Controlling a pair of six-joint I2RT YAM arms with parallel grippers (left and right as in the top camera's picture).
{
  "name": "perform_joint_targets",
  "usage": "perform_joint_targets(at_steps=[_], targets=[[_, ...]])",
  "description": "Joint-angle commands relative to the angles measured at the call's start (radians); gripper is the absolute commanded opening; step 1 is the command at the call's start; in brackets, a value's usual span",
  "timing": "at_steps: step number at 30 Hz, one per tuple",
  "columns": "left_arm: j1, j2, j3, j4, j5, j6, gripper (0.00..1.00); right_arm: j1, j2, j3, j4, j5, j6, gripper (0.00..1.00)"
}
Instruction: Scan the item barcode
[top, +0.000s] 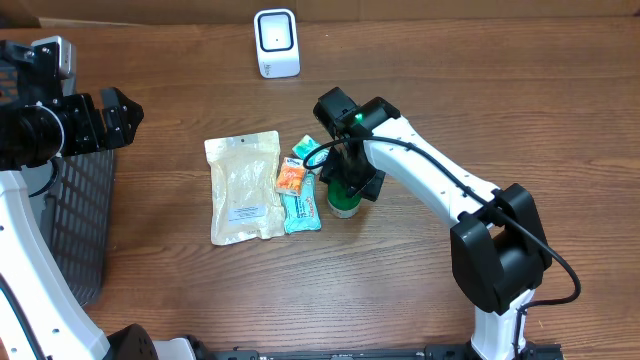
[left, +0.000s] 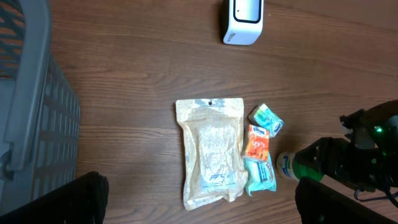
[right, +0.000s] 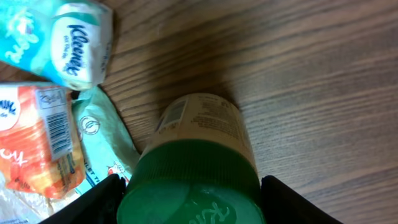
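Observation:
A jar with a green lid (right: 193, 180) and a cream label stands on the table right of the pile of items, also visible from above (top: 343, 206). A small barcode shows on its side. My right gripper (right: 189, 202) comes down over it, both fingers (right: 93, 205) closing in on the lid's sides. The white scanner (top: 276, 42) stands at the table's back edge. My left gripper (top: 128, 117) hovers open at the far left, above the basket's edge, holding nothing; in its own view the left gripper (left: 205, 202) looks down on the pile.
Left of the jar lie a clear pouch (top: 245, 188), an orange packet (top: 291, 178) with a barcode, a teal wipes pack (top: 301, 208) and a Kleenex pack (top: 304, 148). A grey mesh basket (top: 80, 210) stands at the left edge.

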Motion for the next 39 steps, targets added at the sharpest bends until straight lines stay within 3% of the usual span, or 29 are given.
perform_joint_targets(at_steps=[1, 3, 8, 15, 16, 17, 18, 23, 30, 32, 35, 39], targets=[[0.002, -0.021, 0.006, 0.003, 0.014, 0.026, 1.0, 0.009, 0.005, -0.039, 0.009, 0.024, 0.011, 0.58], [0.002, -0.021, 0.006, 0.003, 0.014, 0.026, 0.99, 0.009, 0.005, -0.041, 0.01, 0.024, -0.04, 0.52], [0.002, -0.021, 0.006, 0.003, 0.014, 0.026, 1.0, -0.017, -0.003, 0.002, 0.011, 0.011, -0.325, 0.52], [0.002, -0.021, 0.006, 0.003, 0.014, 0.026, 1.0, -0.055, -0.025, 0.064, 0.002, -0.092, -1.092, 0.57], [0.002, -0.021, 0.006, 0.003, 0.014, 0.026, 1.0, -0.055, -0.025, 0.064, -0.01, -0.092, -1.218, 0.57], [0.002, -0.021, 0.006, 0.003, 0.014, 0.026, 1.0, -0.055, -0.024, 0.063, -0.031, -0.092, -1.444, 0.6], [0.002, -0.021, 0.006, 0.003, 0.014, 0.026, 0.99, -0.055, -0.023, 0.061, -0.038, -0.092, -1.549, 0.6], [0.002, -0.021, 0.006, 0.003, 0.014, 0.026, 1.0, -0.055, -0.022, 0.057, -0.053, -0.078, -1.835, 0.66], [0.002, -0.021, 0.006, 0.003, 0.014, 0.026, 1.0, -0.055, -0.023, 0.058, -0.052, 0.042, -1.82, 0.81], [0.002, -0.021, 0.006, 0.003, 0.014, 0.026, 1.0, -0.055, -0.024, 0.06, -0.051, 0.037, -1.707, 0.87], [0.002, -0.021, 0.006, 0.003, 0.014, 0.026, 1.0, -0.055, -0.024, 0.067, -0.052, 0.04, -1.38, 1.0], [0.002, -0.021, 0.006, 0.003, 0.014, 0.026, 1.0, -0.066, -0.024, 0.068, -0.057, 0.034, -0.998, 1.0]])
